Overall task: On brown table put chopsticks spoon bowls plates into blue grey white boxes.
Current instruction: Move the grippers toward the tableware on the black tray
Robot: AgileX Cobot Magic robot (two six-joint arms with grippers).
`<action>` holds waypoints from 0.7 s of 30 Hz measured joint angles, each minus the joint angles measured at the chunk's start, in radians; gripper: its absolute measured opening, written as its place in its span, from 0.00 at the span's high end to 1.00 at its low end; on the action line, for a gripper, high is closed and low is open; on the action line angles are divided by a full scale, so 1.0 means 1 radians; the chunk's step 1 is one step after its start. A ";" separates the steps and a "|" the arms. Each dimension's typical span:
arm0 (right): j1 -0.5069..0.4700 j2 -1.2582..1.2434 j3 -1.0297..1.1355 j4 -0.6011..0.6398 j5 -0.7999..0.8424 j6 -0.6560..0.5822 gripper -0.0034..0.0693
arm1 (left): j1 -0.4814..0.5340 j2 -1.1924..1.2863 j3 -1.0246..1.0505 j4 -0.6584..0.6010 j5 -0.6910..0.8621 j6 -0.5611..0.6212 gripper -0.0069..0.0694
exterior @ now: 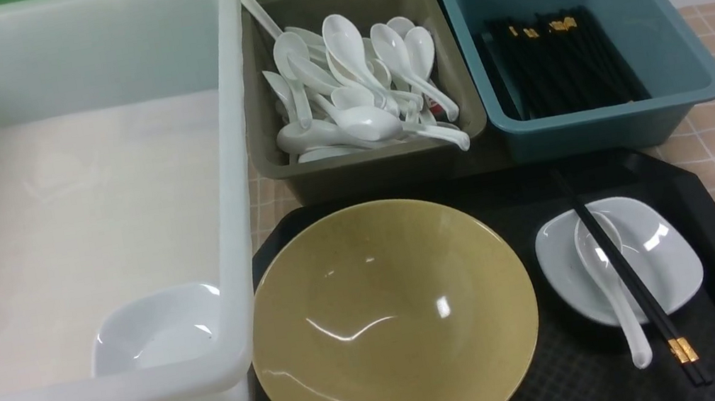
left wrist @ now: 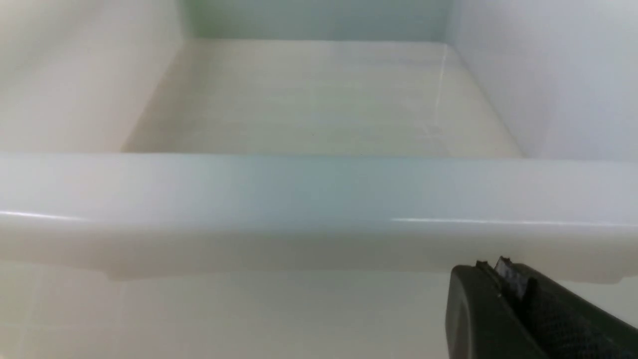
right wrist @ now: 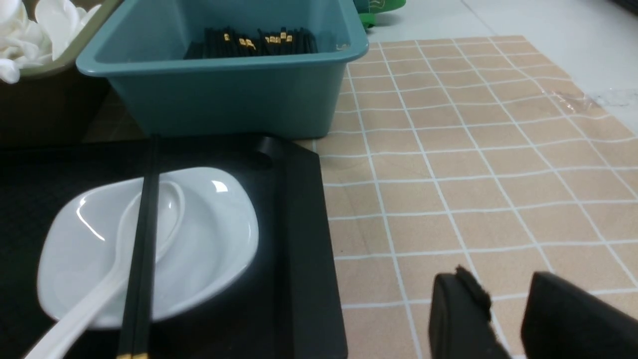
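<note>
I read the left claw (left wrist: 501,271) as closed, with its jaws together and nothing between them. It sits low, just outside the near wall of the tub (left wrist: 319,199), whose rim runs straight across ahead of it. A second plate (exterior: 156,333) lies inside the tub, ahead of this claw and off toward the right claw's side.

The right claw (right wrist: 506,291) stands partly open and empty, with bare bench (right wrist: 473,174) showing between its jaws.
- Tray (right wrist: 304,249): its edge lies just beside this claw, on the left claw's side.
- Plate (right wrist: 214,234): rests on the tray, near the claw.
- Spoon (right wrist: 164,204): its bowl sits in the plate.
- Chopsticks (right wrist: 144,239): the pair lies across plate and spoon.
- Bowl (exterior: 391,324): on the tray left of the plate, just beside the tub.
- Blue bin (right wrist: 224,94): ahead of the claw, holding a chopstick bundle (right wrist: 259,40).
- Grey bin (exterior: 256,102): between the blue bin and the tub, holding a spoon heap (exterior: 354,86)
</note>
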 joint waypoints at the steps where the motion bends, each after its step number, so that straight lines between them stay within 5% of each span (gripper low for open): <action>1: 0.000 0.000 0.000 0.000 0.000 0.000 0.63 | 0.000 0.000 0.000 0.000 0.000 0.000 0.91; 16: 0.000 0.000 0.000 0.000 -0.006 0.000 0.63 | 0.000 0.000 0.000 0.016 -0.009 0.009 0.91; 21: 0.000 0.000 0.000 0.000 -0.006 0.001 0.63 | 0.000 0.000 0.000 -0.065 -0.070 -0.021 0.91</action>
